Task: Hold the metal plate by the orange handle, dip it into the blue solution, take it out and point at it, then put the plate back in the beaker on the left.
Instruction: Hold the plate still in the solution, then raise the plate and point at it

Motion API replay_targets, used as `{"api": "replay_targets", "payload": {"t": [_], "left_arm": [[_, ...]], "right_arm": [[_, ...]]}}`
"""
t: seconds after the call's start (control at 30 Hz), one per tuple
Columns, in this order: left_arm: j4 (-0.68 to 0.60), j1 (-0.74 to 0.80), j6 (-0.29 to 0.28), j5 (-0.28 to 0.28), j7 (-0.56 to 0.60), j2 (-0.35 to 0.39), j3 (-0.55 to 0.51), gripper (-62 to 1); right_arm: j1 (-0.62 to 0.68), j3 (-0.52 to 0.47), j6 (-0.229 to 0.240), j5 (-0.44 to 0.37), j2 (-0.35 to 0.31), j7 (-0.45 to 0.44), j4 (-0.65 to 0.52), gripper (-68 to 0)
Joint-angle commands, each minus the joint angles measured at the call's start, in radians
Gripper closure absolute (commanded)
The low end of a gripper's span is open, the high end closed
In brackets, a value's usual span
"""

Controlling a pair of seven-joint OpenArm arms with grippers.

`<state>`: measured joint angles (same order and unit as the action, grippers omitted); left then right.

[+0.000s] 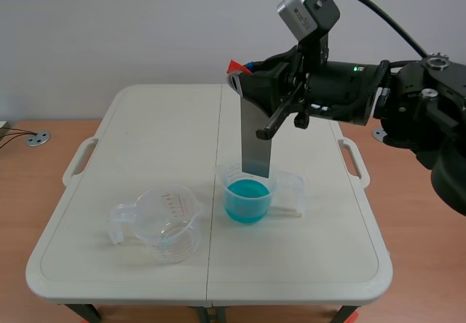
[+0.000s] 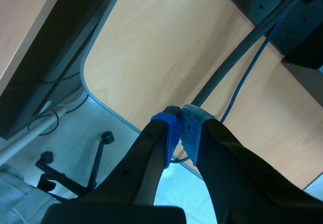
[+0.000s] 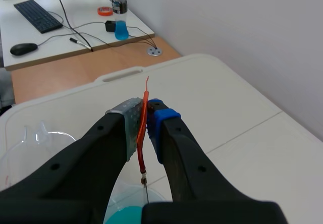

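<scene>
My right pincer [image 3: 147,120] grips the orange handle [image 3: 144,133]; metal plate [image 1: 256,141] hangs vertical, 6 o'clock below, over the blue solution [image 1: 246,193].

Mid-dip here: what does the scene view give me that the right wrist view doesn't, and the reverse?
Scene view only: the metal plate's full grey face, lower end inside the beaker. Right wrist view only: the right gripper's pads pinching the orange handle, plus a keyboard and mouse on a far desk. Both: the blue solution and white table.
</scene>
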<state>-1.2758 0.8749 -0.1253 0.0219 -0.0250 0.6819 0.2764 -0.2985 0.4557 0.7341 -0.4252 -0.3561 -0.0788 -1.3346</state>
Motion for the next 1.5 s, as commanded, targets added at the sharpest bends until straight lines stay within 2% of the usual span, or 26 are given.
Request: {"api": "replay_targets", "payload": {"t": [0.0,0.17,0.33,0.63,0.8,0.83,0.97,1.07,1.33,1.47], "left_arm": [[-0.014,0.003,-0.001,-0.003,0.009,0.0,-0.003,-3.0],[-0.015,0.003,0.003,-0.011,0.005,0.0,-0.049,-3.0],[-0.04,0.012,0.003,-0.019,0.005,0.001,-0.19,-3.0],[-0.138,0.008,0.006,-0.031,0.014,0.001,-0.447,-3.0],[-0.203,-0.041,-0.002,-0.048,0.095,0.0,-0.513,-3.0],[-0.212,-0.064,-0.005,-0.048,0.104,0.0,-0.512,-3.0],[-0.238,-0.187,-0.115,-0.048,0.123,0.0,-0.502,-3.0],[-0.239,-0.301,-0.158,-0.048,0.123,0.0,-0.454,-3.0],[-0.239,-0.584,-0.159,-0.048,0.118,-0.003,-0.191,-3.0],[-0.235,-0.692,-0.159,-0.047,0.099,-0.04,-0.072,-3.0]], "right_arm": [[-0.014,-0.003,0.011,-0.035,-0.011,0.004,-0.041,-1.3],[-0.014,-0.003,0.011,-0.105,-0.028,0.077,-0.126,-1.3],[-0.014,-0.005,0.011,-0.166,-0.041,0.142,-0.203,-1.3],[-0.014,-0.044,0.011,-0.208,-0.04,0.216,-0.288,-1.3],[-0.014,-0.069,0.011,-0.221,-0.04,0.224,-0.304,-1.3],[-0.014,-0.074,0.011,-0.225,-0.04,0.229,-0.308,-1.3],[-0.014,-0.087,0.011,-0.238,-0.04,0.245,-0.322,-1.3],[-0.014,-0.089,0.011,-0.242,-0.04,0.246,-0.327,-1.3],[-0.014,-0.089,0.011,-0.242,-0.04,0.25,-0.327,-1.3],[-0.014,-0.089,0.011,-0.242,-0.04,0.25,-0.327,-1.3]]}}
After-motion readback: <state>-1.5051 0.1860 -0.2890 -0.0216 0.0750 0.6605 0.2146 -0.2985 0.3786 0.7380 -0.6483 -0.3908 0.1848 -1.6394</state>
